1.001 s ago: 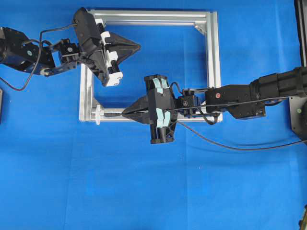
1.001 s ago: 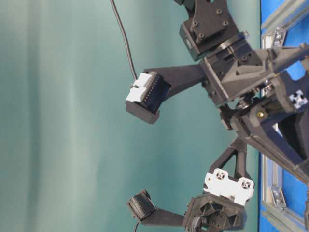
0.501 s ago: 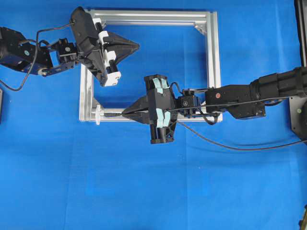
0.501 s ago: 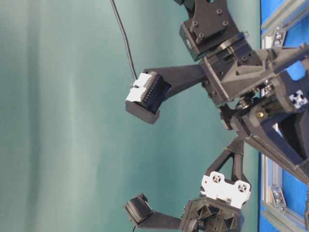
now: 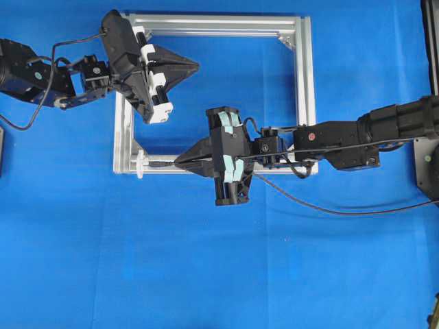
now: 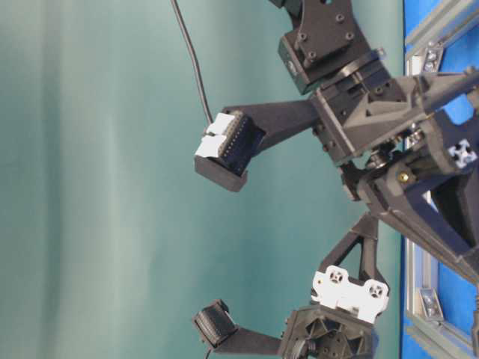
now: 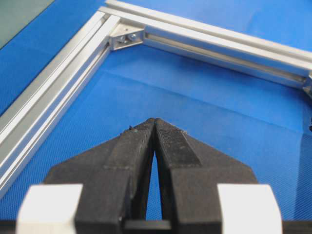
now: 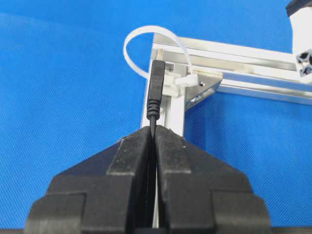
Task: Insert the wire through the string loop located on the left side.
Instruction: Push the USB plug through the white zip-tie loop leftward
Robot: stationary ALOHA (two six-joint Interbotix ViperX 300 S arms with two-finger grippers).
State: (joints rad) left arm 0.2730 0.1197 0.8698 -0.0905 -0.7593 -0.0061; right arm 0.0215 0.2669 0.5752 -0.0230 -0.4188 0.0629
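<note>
While wire (image 8: 156, 90) pinched as before, left gripper (image 5: 194, 66) slightly shifted, jaws pressed together.

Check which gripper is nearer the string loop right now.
Right. The right gripper, shut on the wire, points at the string loop from just right of it. The left gripper hangs shut over the frame's top-left area.

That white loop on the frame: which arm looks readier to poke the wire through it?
The right. Its gripper already pinches the wire, plug aimed at the string loop. The left gripper is shut, empty, and away from the loop.
</note>
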